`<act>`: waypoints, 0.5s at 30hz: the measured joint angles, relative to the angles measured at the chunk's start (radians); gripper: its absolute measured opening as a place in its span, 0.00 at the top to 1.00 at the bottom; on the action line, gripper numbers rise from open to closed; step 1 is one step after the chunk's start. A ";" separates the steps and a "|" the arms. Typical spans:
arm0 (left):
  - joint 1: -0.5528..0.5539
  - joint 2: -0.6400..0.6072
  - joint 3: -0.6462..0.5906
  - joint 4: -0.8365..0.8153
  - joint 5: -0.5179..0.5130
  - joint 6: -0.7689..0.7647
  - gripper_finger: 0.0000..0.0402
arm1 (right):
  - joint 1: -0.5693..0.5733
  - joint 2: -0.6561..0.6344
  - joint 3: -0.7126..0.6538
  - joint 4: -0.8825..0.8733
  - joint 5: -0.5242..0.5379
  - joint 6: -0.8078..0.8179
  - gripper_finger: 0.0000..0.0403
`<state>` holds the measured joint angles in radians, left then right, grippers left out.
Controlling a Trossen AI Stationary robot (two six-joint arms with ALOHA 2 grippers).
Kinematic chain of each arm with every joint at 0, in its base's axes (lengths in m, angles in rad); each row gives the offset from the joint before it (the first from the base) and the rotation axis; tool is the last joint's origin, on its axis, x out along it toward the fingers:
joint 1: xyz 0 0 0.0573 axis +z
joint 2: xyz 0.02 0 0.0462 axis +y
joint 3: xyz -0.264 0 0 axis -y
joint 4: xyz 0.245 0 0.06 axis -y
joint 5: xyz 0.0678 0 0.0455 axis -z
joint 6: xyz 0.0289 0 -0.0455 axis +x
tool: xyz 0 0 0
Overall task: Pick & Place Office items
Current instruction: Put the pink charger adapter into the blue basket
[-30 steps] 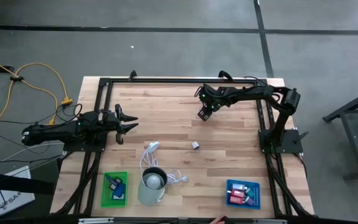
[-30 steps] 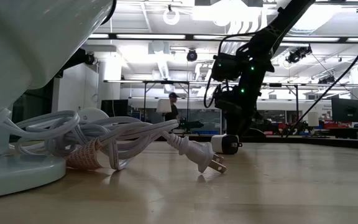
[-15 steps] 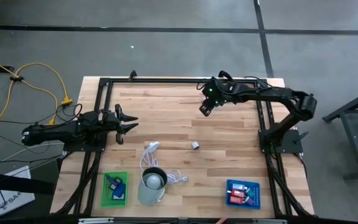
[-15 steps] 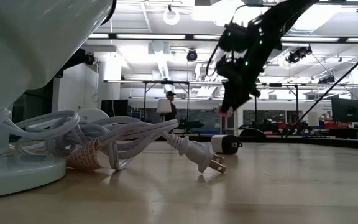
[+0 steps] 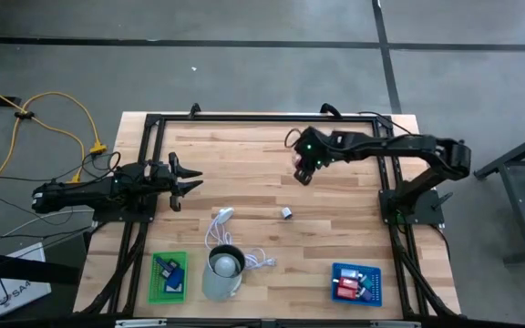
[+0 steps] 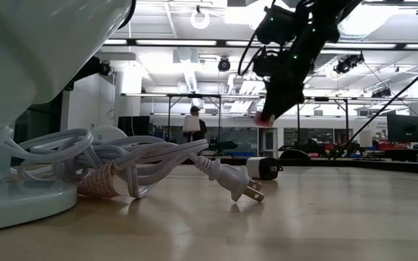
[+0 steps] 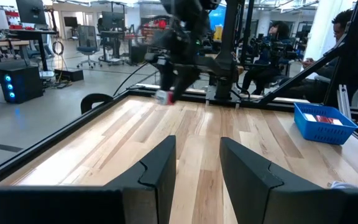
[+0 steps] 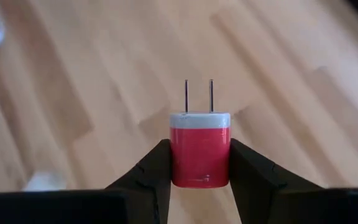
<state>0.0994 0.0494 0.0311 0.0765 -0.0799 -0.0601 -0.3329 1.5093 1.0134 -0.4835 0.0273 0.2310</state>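
A red plug adapter [image 8: 200, 155] with a white cap and two metal prongs hangs above the middle of the table's far half, with my right gripper [image 5: 301, 173] shut on it. In the low view it shows well above the tabletop [image 6: 265, 118]. A small white-and-dark block [image 5: 286, 212] lies on the wood near the table's middle. My left gripper [image 5: 190, 182] waits open and level at the table's left side, holding nothing. My right gripper pinches the adapter's red body by two opposite sides [image 8: 176, 163] between its two fingers [image 8: 149, 177]. The fingers slant down from the table's right side. The white cap and prongs [image 8: 198, 96] point away from the gripper, along the fingers. The adapter is lifted clear of the table.
A green tray [image 5: 169, 276] with blue pieces stands at the near left, and a blue tray [image 5: 357, 283] with red and pink pieces at the near right. A pale cup [image 5: 223, 271] and a coiled white cable [image 5: 231, 241] lie between them. A black frame rims the table.
My right gripper has risen from just above the tabletop to well above it, tipping from steeply down to a shallower slant. The red adapter has gone up with it, clear of the table. The small block on the wood has stayed put.
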 joint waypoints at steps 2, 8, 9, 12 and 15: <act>0.000 0.000 0.000 0.000 0.000 0.000 0.70 | 0.034 -0.001 0.000 -0.033 0.000 0.000 0.71; 0.000 0.000 0.000 0.000 0.000 0.000 0.70 | 0.166 -0.029 0.000 -0.157 0.027 0.032 0.71; 0.000 0.000 0.000 0.000 0.000 0.000 0.70 | 0.193 -0.033 0.000 -0.173 0.036 0.047 0.71; 0.000 0.000 0.000 0.000 0.000 0.000 0.70 | 0.285 -0.053 0.000 -0.205 0.077 0.105 0.71; 0.000 0.000 0.000 0.000 0.000 0.000 0.70 | 0.381 -0.069 0.000 -0.232 0.118 0.182 0.71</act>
<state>0.0995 0.0494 0.0311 0.0765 -0.0799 -0.0601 0.0476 1.4401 1.0130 -0.7150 0.1451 0.4129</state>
